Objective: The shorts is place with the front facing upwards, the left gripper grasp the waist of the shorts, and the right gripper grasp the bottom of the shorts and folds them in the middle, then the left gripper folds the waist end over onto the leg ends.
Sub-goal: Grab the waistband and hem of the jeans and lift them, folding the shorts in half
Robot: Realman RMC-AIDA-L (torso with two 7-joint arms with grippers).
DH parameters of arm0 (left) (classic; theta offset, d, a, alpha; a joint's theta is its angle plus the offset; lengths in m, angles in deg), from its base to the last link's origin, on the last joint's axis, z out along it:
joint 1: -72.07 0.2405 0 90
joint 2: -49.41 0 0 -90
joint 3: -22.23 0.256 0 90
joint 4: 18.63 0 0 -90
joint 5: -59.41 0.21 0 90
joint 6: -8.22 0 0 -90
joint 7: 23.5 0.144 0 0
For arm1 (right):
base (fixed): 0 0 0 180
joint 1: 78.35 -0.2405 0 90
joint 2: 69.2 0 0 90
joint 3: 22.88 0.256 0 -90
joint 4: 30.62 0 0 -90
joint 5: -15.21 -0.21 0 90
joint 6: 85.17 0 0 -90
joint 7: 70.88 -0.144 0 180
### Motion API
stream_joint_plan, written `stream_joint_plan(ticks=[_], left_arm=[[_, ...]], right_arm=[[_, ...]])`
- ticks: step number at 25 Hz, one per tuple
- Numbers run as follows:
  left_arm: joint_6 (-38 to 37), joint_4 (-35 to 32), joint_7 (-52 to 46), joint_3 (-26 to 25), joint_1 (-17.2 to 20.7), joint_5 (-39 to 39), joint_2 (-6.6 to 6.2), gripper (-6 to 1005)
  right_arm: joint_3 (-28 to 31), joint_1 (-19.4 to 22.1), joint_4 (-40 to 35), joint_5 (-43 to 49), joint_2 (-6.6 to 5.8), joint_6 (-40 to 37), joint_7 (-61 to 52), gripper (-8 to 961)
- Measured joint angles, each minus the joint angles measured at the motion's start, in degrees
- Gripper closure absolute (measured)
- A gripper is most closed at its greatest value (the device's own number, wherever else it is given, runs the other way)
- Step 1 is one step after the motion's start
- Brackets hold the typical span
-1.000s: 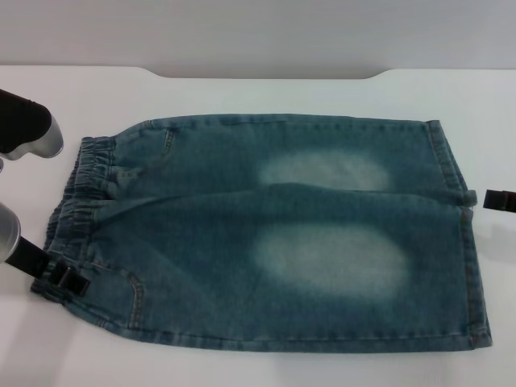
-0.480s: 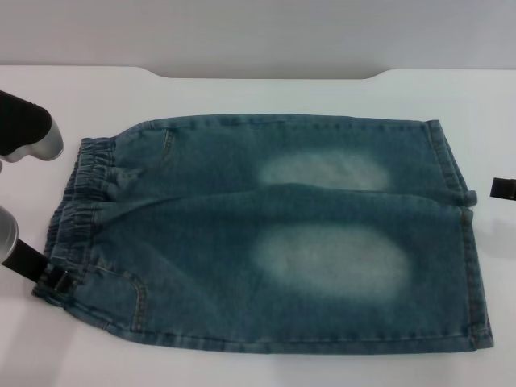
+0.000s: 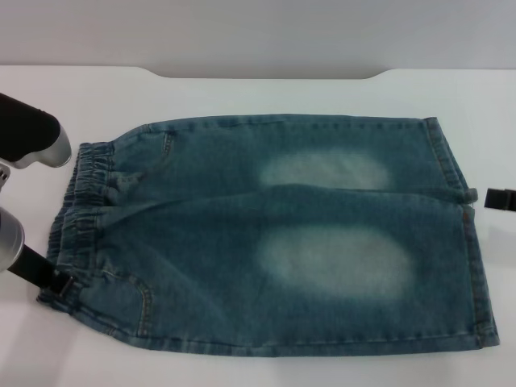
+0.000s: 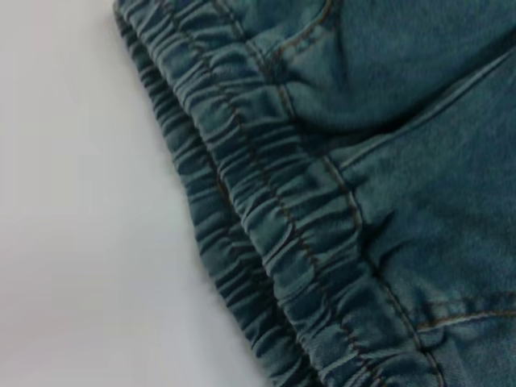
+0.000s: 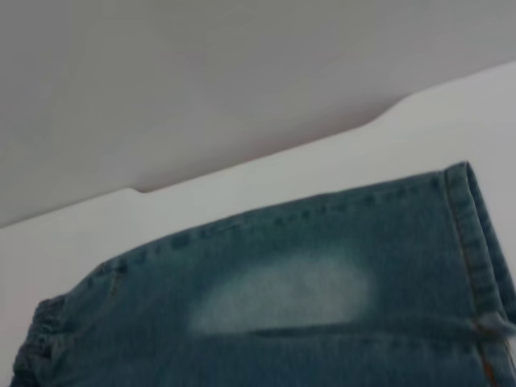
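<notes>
— Shorts (image 3: 274, 234) lie flat on the white table (image 3: 451, 93), front up, the waist (image 3: 81, 210) toward the robot's left, the leg ends (image 3: 472, 242) toward its right.

— And the left gripper (image 3: 60, 282)?

— At the near corner of the waist, touching the puckered band; I cannot tell whether it is clenched on the cloth.

— The right gripper (image 3: 500, 198)?

— Just beside the hem, level with the gap between the legs. Only its black tip shows; it grips nothing.
</notes>
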Motion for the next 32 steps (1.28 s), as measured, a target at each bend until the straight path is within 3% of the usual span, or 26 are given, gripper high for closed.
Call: stream_joint_plan(ticks=[15,32], left_arm=[[1.6,2.0,-0.4,0.1,-1.9,0.3,-0.03,929],[1.5,1.1,-0.1,0.2,-3.1,0.3,-0.02,951]], right_arm=[[-2.5,0.7,-2.5,7.1,0.08,4.0,-3.0,184],[-6.2,1.0,-9.3,8.3,0.18,1.8,-3.0,185]])
